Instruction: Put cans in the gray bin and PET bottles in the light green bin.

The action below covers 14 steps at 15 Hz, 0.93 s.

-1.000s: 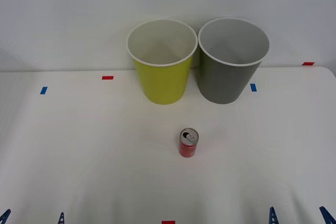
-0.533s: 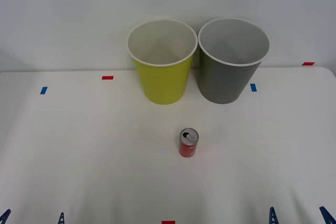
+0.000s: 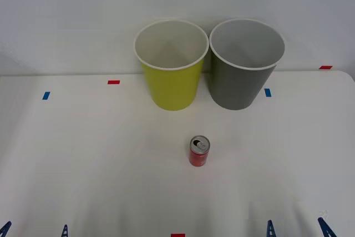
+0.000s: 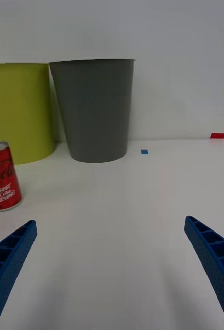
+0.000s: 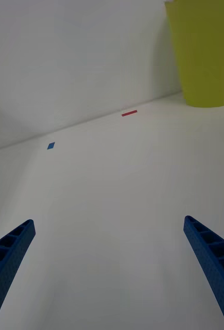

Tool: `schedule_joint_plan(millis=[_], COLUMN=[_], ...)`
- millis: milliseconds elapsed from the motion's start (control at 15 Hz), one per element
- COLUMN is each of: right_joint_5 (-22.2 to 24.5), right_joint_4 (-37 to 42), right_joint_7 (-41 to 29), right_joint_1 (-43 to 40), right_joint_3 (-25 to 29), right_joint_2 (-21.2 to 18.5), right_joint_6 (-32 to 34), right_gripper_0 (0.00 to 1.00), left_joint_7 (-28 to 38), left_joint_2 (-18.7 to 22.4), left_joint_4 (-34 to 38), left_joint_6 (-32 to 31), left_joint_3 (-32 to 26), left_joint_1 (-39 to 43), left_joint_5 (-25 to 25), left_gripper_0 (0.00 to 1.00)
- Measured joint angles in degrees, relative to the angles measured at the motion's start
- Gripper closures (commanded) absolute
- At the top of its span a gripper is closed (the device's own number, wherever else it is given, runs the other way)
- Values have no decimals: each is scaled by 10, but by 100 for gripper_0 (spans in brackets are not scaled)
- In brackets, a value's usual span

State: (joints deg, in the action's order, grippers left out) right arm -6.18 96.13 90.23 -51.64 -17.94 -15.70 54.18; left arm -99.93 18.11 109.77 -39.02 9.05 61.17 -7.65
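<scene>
**Right gripper edges toward the can; nothing lifted yet**

The red can (image 3: 199,151) stands upright on the white surface (image 3: 83,154), in front of the two bins and roughly level with the gap between them. Behind the can and a little to the robot's left is the light green bin (image 3: 171,65); behind it and to the right is the gray bin (image 3: 244,62), the two standing just beside each other against the wall. Both look empty from where I can see in.

What has changed in the last half second is small but telling: the right gripper (image 3: 296,230), low at the near edge of the surface and well to the right of the can, has slid inward toward the can's side. Its blue fingers are spread wide and hold nothing. The left gripper (image 3: 34,230) sits parked on the far side of the can, also spread and empty, and has not budged.

I read this as the start of the reach. The can is untouched, so the whole sort is ahead: close in, grasp, and carry it to the gray bin.
</scene>
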Motion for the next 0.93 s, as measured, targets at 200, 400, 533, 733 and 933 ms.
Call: schedule_joint_plan(millis=[200, 400, 533, 733, 933], right_joint_5=[-2, 0, 2, 3, 4], right_joint_4=[-1, -19, -38, -58, -60], right_joint_7=[0, 0, -1, 0, 0], right_joint_1=[16, 47, 84, 139, 175], right_joint_3=[-22, -54, -74, -91, -96], right_joint_2=[-42, -59, -63, -62, -53], right_joint_6=[1, 1, 1, -13, -43], right_gripper_0=[0, 0, 0, 0, 0], left_joint_7=[0, 0, 0, 0, 0], left_joint_2=[0, 0, 0, 0, 0], left_joint_4=[0, 0, 0, 0, 0], left_joint_6=[0, 0, 0, 0, 0], left_joint_3=[0, 0, 0, 0, 0], left_joint_1=[0, 0, 0, 0, 0], left_joint_5=[0, 0, 0, 0, 0], left_gripper_0=[0, 0, 0, 0, 0])
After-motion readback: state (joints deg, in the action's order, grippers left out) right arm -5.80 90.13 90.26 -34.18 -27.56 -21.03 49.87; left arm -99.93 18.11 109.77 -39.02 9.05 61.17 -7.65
